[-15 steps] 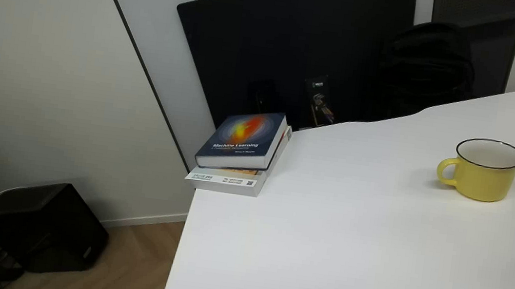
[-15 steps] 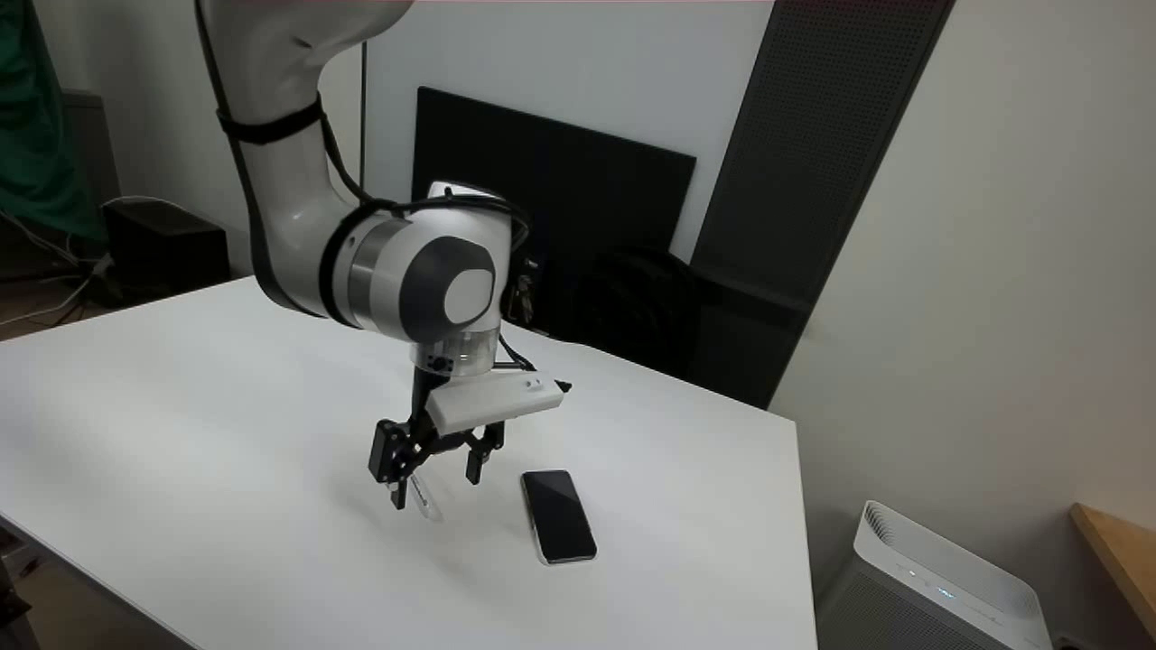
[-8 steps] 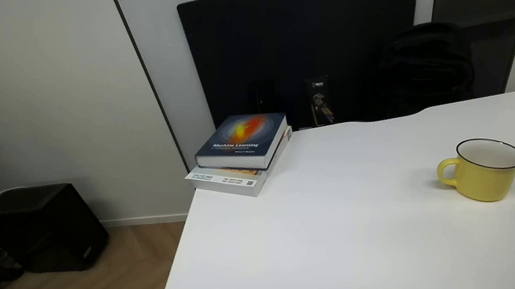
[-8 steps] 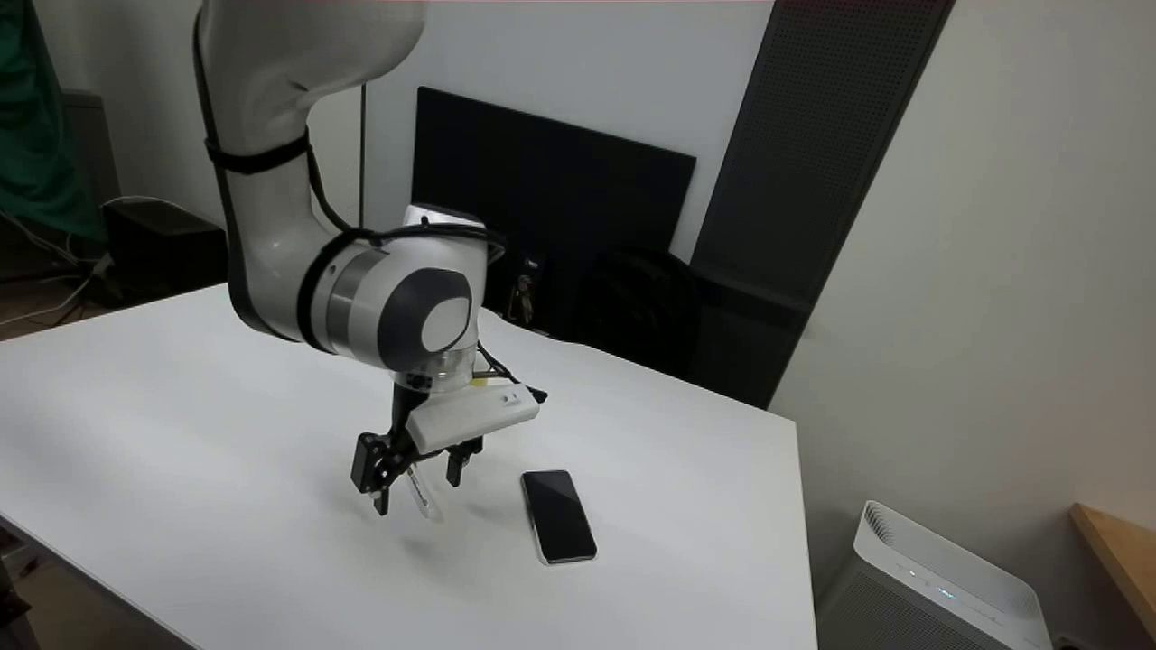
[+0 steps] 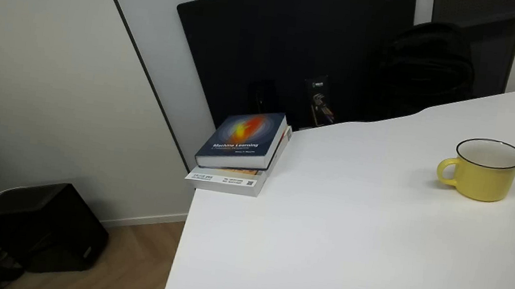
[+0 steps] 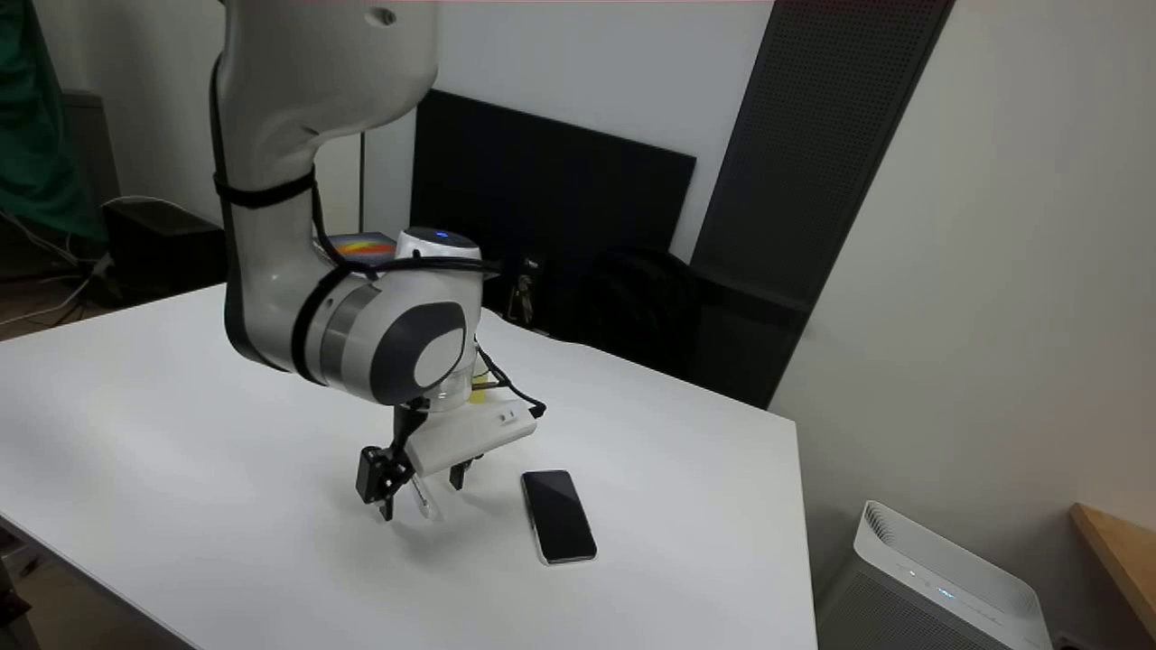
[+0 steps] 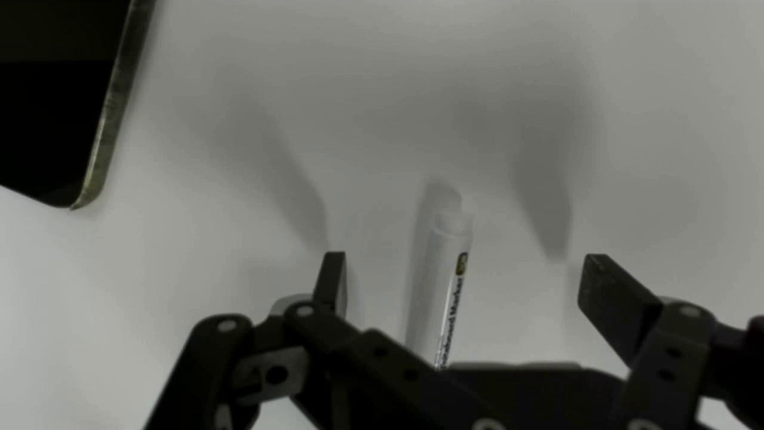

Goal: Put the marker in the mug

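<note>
Seeing the rounded white-and-grey robot arm (image 6: pixel 275 262) lower than half a second ago, with no shift in the squat yellow enamel-look mug (image 5: pixel 484 181). Have the black, jointed two-finger gripper (image 7: pixel 468 279) spread wide, without a hold on anything, astride the thin whitish plastic-looking marker (image 7: pixel 444 286) on the smooth white table (image 5: pixel 347 253). Would call this the line-up before the grasp. Notice the marker nearer the finger (image 7: pixel 330 283) on the left of the wrist view, so nudge that way a bit, then go straight down. Twist a touch too, to square up with the slight slant. Stop just shy of the table, then squeeze gently and lift clear. Mind the flat black glass-faced phone (image 6: pixel 560 516) nearby. Pose-wise, looking at a strongly bent wrist (image 6: pixel 420 352) with the gripper aimed roughly downward.
</note>
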Robot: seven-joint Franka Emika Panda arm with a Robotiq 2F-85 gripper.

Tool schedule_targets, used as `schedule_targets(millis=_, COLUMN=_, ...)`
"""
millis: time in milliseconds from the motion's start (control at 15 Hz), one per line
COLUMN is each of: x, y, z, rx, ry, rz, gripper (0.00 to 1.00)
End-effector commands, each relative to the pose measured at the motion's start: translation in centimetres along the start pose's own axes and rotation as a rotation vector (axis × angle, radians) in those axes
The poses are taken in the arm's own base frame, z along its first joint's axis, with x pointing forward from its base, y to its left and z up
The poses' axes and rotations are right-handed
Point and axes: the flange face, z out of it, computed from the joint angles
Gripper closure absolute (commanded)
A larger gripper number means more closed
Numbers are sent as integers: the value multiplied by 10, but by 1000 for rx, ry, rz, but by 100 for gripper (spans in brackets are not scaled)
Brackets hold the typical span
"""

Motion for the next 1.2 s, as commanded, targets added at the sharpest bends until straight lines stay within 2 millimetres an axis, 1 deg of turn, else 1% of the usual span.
schedule_targets(millis=0, x=2, y=3, z=4, rx=-20, ry=27, rz=20, gripper=0)
schedule_targets(millis=67, x=2, y=3, z=5, rx=-21, ry=30, rz=24, gripper=0)
schedule_targets(millis=200, x=1, y=3, z=6, rx=-22, ry=31, rz=27, gripper=26)
schedule_targets(millis=267, x=1, y=4, z=6, rx=-22, ry=29, rz=28, gripper=32)
schedule_targets(millis=333, x=0, y=4, z=7, rx=-22, ry=28, rz=29, gripper=40)
schedule_targets(millis=467, x=0, y=5, z=7, rx=-22, ry=27, rz=33, gripper=55)
schedule_targets(millis=533, x=0, y=5, z=7, rx=-23, ry=27, rz=34, gripper=60)
schedule_targets(millis=600, x=0, y=7, z=6, rx=-26, ry=26, rz=37, gripper=66)
schedule_targets(millis=867, x=-5, y=15, z=6, rx=-13, ry=-4, rz=55, gripper=94)
schedule_targets(millis=933, x=-7, y=18, z=6, rx=-6, ry=-13, rz=66, gripper=99)
schedule_targets(millis=1000, x=-8, y=22, z=5, rx=0, ry=-21, rz=77, gripper=99)
schedule_targets(millis=1067, x=-10, y=26, z=3, rx=10, ry=-37, rz=90, gripper=96)
schedule_targets(millis=1133, x=-11, y=30, z=1, rx=15, ry=-49, rz=102, gripper=96)
